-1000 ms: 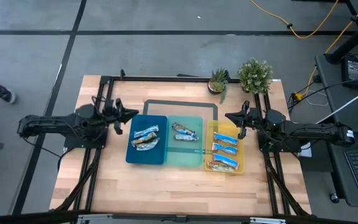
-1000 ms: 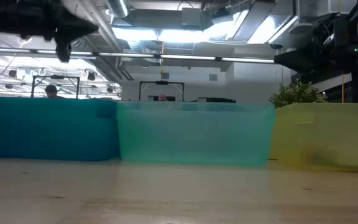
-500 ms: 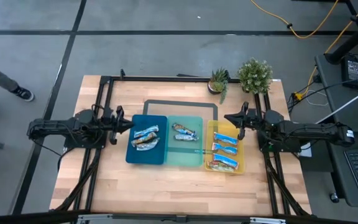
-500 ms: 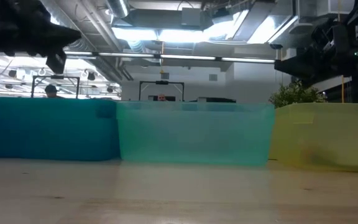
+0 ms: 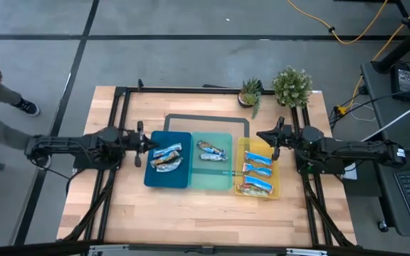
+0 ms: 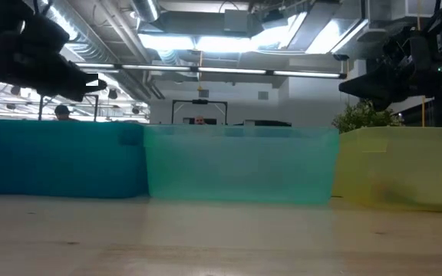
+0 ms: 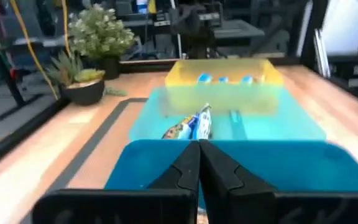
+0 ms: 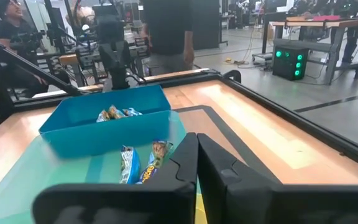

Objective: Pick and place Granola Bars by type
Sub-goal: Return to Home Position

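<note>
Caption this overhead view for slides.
Foil-wrapped granola bars in dark-blue tray, teal tray, yellow tray; left gripper, right gripper shut alongside.

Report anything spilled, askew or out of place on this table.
Nothing stands out. Every granola bar in view lies inside the blue bin, teal bin or yellow bin; none is on the table. The bins sit squarely side by side. The left gripper and right gripper hang shut at either end.

A robotics lab or workshop: exposed ceiling ducts [image 6: 146,19] and strip lights [image 6: 206,42], grey concrete floor [image 5: 191,57], trailing yellow cable [image 5: 331,30], equipment-laden workbenches [image 8: 303,23] beyond.
</note>
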You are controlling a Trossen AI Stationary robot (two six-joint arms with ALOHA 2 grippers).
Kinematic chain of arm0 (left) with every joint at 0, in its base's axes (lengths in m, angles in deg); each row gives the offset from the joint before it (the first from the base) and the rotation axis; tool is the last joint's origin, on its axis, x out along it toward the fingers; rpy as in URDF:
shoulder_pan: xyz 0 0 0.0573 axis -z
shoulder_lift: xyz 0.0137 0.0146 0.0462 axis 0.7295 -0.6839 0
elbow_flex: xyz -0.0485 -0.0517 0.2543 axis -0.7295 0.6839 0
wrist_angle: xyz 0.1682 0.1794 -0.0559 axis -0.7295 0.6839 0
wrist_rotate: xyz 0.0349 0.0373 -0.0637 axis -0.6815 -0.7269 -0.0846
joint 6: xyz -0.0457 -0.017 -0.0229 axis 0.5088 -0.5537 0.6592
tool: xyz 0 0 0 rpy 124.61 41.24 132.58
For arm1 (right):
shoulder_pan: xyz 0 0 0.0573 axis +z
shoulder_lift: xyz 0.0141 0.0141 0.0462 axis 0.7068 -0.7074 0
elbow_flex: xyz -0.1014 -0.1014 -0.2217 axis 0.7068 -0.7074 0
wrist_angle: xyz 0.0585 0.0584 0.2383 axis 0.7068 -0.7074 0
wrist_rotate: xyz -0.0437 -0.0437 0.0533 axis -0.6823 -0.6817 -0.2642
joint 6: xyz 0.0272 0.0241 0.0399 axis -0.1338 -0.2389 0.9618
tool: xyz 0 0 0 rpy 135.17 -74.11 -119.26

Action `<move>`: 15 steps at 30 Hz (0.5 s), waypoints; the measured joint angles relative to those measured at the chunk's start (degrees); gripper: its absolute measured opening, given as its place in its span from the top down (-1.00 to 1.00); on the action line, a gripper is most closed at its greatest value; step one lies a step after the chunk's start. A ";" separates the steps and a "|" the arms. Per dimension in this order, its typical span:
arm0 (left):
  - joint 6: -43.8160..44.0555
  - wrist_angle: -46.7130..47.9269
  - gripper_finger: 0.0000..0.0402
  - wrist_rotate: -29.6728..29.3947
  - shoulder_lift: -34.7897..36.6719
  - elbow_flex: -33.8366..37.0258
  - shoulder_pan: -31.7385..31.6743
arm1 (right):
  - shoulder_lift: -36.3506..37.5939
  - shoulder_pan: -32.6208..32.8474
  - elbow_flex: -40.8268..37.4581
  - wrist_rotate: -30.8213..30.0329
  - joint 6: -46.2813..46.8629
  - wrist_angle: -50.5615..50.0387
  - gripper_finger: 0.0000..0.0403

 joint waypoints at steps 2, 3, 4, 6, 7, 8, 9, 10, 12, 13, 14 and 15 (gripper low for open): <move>-2.73 -0.06 0.99 0.11 -1.86 0.00 0.07 | 0.04 0.00 0.00 0.00 0.00 -0.56 0.93; -2.69 -0.04 0.99 0.11 -2.56 0.00 0.04 | 0.01 0.00 0.00 0.00 0.00 -0.88 0.92; -1.77 -0.04 0.99 0.00 -3.05 0.00 0.04 | 0.00 0.00 0.00 -0.01 0.00 -1.08 0.92; 2.20 -0.22 0.99 -0.62 -3.89 0.02 0.04 | 0.00 0.00 0.00 -0.02 0.00 -1.16 0.91; 4.71 -0.27 0.98 -1.42 -4.36 0.02 0.07 | 0.00 0.00 0.00 -0.02 0.00 -1.18 0.91; 6.57 -0.36 0.98 -2.58 -4.57 0.02 0.04 | 0.00 0.00 0.00 -0.02 0.00 -1.21 0.91; 7.52 -0.61 0.98 -3.89 -4.80 0.02 0.04 | 0.00 0.00 0.00 -0.02 0.00 -1.23 0.91; 7.63 -0.86 0.99 -4.67 -4.89 0.02 0.03 | 0.00 0.00 0.00 -0.02 0.00 -1.23 0.91; 6.98 -0.79 0.99 -4.73 -5.14 0.02 0.04 | 0.00 0.00 0.00 -0.02 0.00 -1.25 0.91; 6.54 -0.79 1.00 -4.62 -5.12 0.02 0.04 | 0.00 0.00 0.00 -0.02 0.00 -1.25 0.91; 6.27 -0.88 1.00 -4.48 -5.08 0.02 0.04 | 0.00 0.00 0.00 -0.02 0.00 -1.26 0.91; 6.25 -0.91 1.00 -4.48 -5.08 0.02 0.04 | 0.00 0.02 0.00 -0.02 0.00 -1.27 0.91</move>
